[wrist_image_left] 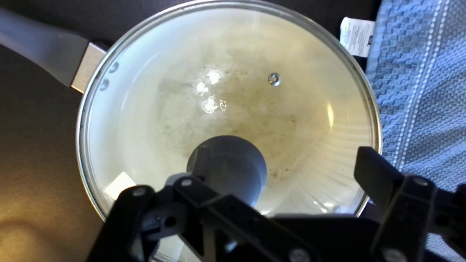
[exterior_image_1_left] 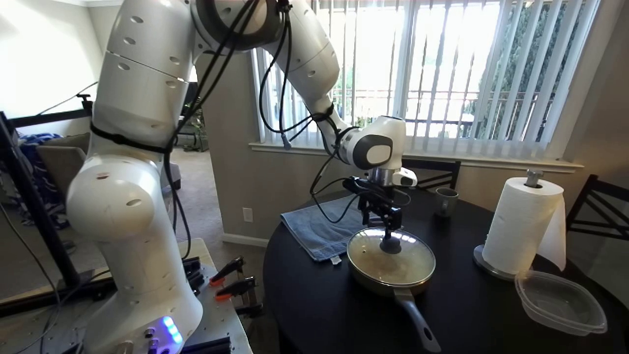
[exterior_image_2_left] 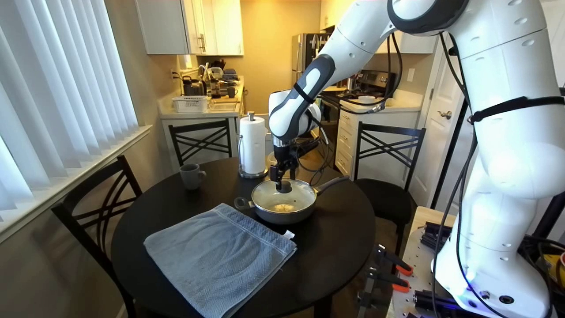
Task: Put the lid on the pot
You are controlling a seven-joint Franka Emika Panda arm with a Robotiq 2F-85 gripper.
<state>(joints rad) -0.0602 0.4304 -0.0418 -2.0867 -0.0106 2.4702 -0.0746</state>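
lid (wrist_image_left: 236, 116) of round metal-rimmed glass on the cream-lined pot (exterior_image_2_left: 286, 217)

Legible wording: none is presenting itself in any view.

Item 1. White tag (wrist_image_left: 356, 36), projecting from the edge of a blue towel (wrist_image_left: 418, 91). In the wrist view it is bearing several rows of small dark print and, at the side nearest the towel, a dark squarish mark; the characters are appearing too small and blurred to read. In both exterior views the tag is showing as a small white patch, its print not resolving.

Item 2. Reddish marking (exterior_image_1_left: 102, 175), small. In an exterior view it is sitting on the white robot arm (exterior_image_1_left: 110, 206), blurring too much to be yielding words or symbol.
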